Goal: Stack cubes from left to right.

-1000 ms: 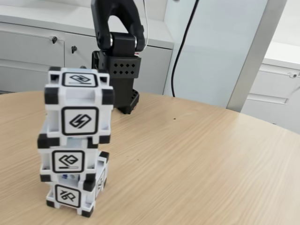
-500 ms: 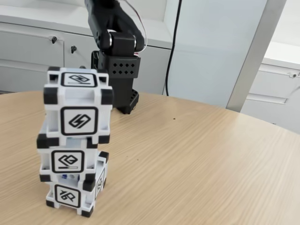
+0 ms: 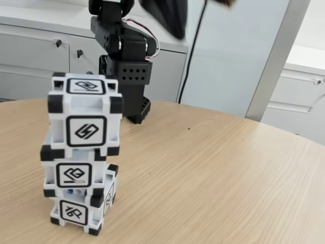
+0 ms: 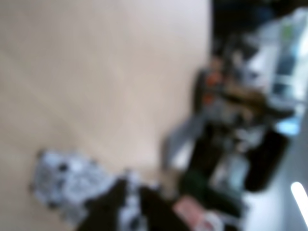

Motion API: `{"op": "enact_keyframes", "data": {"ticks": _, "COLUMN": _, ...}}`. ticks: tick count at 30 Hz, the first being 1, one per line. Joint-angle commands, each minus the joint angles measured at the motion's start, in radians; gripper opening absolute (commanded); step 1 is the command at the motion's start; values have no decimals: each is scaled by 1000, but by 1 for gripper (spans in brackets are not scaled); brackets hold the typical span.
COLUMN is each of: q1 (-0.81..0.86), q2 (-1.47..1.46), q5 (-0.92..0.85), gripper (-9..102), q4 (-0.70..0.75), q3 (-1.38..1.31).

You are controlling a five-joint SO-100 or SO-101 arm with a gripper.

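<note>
Three white cubes with black corners stand in one slightly crooked stack at the left of the fixed view: top cube, middle cube, bottom cube. The arm's black base stands behind the stack at the table's far edge. A blurred dark part of the arm hangs high at the top, well clear of the cubes. The wrist view is heavily blurred; the stack of cubes appears at its lower left, with dark gripper parts at the bottom edge. The jaws' state is unreadable.
The light wooden table curves away at the right. Grey cabinets stand behind it on the left and a black cable hangs by the white wall panel.
The arm has swung, and a blurred dark link now sweeps in at the top of the fixed view toward the right. The stack of cubes has not moved.
</note>
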Motion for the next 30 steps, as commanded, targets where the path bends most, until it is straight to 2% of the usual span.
{"op": "enact_keyframes", "data": {"ticks": 1, "q1": 6, "q2": 2, "q5": -14, "gripper": 0, "q4": -132, "q3": 155}}
{"op": "enact_keyframes", "data": {"ticks": 8, "q1": 8, "q2": 2, "q5": 12, "gripper": 0, "q4": -308, "q3": 443}}
{"op": "enact_keyframes", "data": {"ticks": 30, "q1": 9, "q2": -8, "q5": -101, "gripper": 0, "q4": -295, "q3": 563}}
